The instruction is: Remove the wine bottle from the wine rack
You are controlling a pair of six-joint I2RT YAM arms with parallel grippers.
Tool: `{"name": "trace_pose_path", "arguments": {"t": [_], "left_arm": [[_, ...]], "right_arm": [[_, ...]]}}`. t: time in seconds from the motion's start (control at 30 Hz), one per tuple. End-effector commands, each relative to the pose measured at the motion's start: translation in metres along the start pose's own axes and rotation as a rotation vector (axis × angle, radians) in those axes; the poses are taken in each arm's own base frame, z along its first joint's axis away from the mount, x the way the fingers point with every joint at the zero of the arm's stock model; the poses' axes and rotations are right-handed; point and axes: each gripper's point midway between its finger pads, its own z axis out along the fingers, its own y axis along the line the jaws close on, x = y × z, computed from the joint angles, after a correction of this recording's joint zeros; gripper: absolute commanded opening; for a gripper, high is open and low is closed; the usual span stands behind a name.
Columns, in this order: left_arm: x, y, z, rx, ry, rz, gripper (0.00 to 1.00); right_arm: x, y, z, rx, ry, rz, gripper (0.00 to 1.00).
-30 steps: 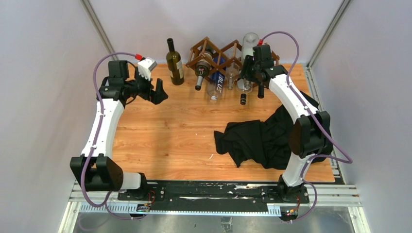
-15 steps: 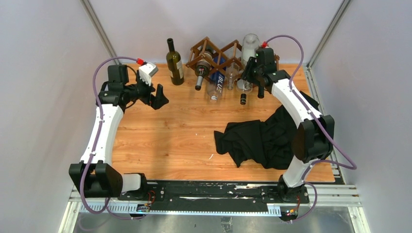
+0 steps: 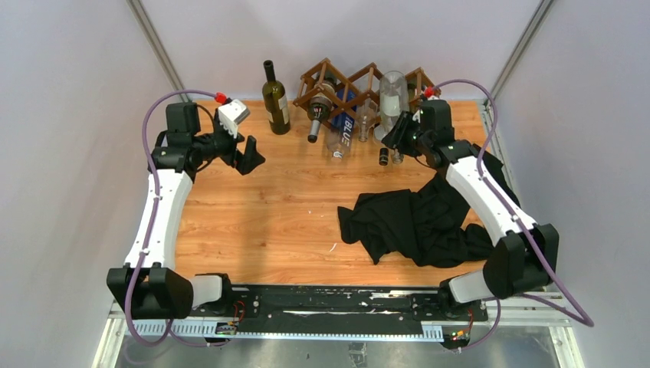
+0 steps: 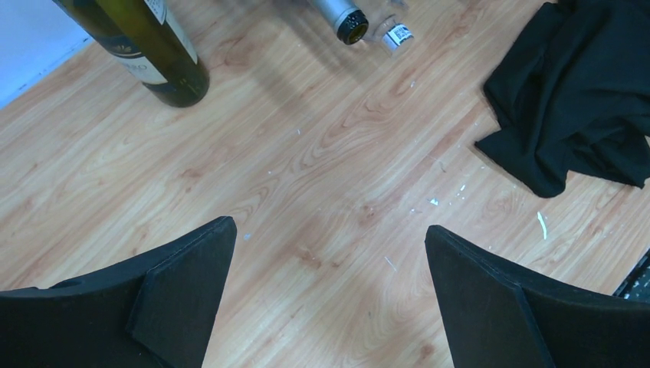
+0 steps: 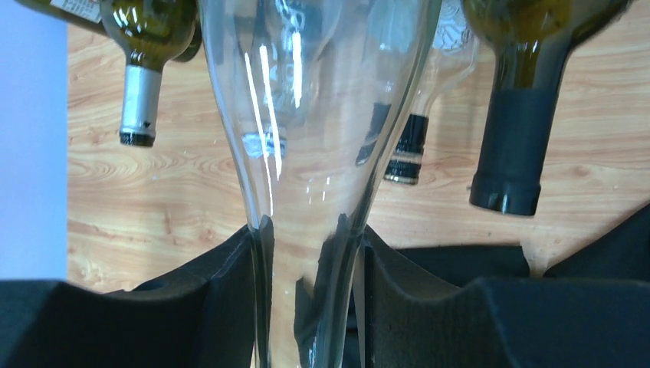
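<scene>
The dark brown lattice wine rack (image 3: 335, 77) stands at the table's back edge. My right gripper (image 3: 401, 139) is shut on the neck of a clear glass wine bottle (image 3: 394, 92), whose body lies tilted against the rack's right end. In the right wrist view the clear bottle (image 5: 322, 115) fills the middle, and the right gripper (image 5: 309, 238) has its black fingers pressed on both sides of the neck. My left gripper (image 3: 249, 157) is open and empty over the bare wood at the left; in the left wrist view it (image 4: 326, 230) shows only floor between its fingers.
A dark green bottle (image 3: 275, 100) stands upright left of the rack. The rack holds a foil-necked bottle (image 3: 317, 113), a clear "BLUE" bottle (image 3: 343, 129) and a black-capped dark bottle (image 5: 513, 146). A black cloth (image 3: 418, 218) lies crumpled under the right arm.
My right arm has drawn back towards the near right with the clear bottle, sliding it out from the rack. The left gripper has barely shifted.
</scene>
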Motion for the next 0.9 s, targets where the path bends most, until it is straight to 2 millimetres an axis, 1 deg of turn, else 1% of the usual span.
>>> {"name": "trace_pose_path", "arguments": {"t": [0.0, 0.2, 0.33, 0.5, 0.53, 0.6, 0.63, 0.67, 0.73, 0.77, 0.87], "left_arm": [[-0.013, -0.005, -0.009, 0.011, -0.032, 0.101, 1.0], [-0.011, -0.009, -0.015, 0.017, -0.011, 0.182, 1.0], [-0.004, -0.018, -0.022, 0.028, 0.012, 0.298, 1.0], [-0.005, -0.045, -0.027, 0.07, -0.022, 0.529, 1.0], [-0.001, -0.05, -0.027, 0.082, -0.022, 0.571, 1.0], [0.0, -0.062, -0.027, 0.104, -0.034, 0.669, 1.0], [0.005, -0.068, -0.025, 0.123, -0.03, 0.699, 1.0], [0.006, -0.075, -0.024, 0.137, -0.034, 0.73, 1.0], [0.015, -0.088, -0.02, 0.169, -0.025, 0.803, 1.0], [0.017, -0.091, -0.019, 0.176, -0.026, 0.834, 1.0], [0.019, -0.099, -0.022, 0.186, -0.043, 0.975, 1.0]], "right_arm": [[-0.061, 0.054, -0.05, -0.245, -0.265, -0.023, 0.0], [-0.042, 0.07, -0.079, -0.353, -0.245, -0.021, 0.0], [-0.023, 0.08, -0.098, -0.409, -0.225, -0.028, 0.0], [0.007, 0.1, -0.117, -0.482, -0.168, -0.068, 0.0], [0.013, 0.106, -0.12, -0.496, -0.154, -0.08, 0.0], [0.026, 0.117, -0.123, -0.526, -0.119, -0.101, 0.0], [0.034, 0.124, -0.125, -0.542, -0.099, -0.112, 0.0], [0.041, 0.13, -0.125, -0.556, -0.078, -0.122, 0.0], [0.062, 0.148, -0.127, -0.593, -0.023, -0.163, 0.0], [0.067, 0.152, -0.128, -0.603, -0.009, -0.179, 0.0], [0.095, 0.166, -0.128, -0.625, 0.068, -0.238, 0.0]]}}
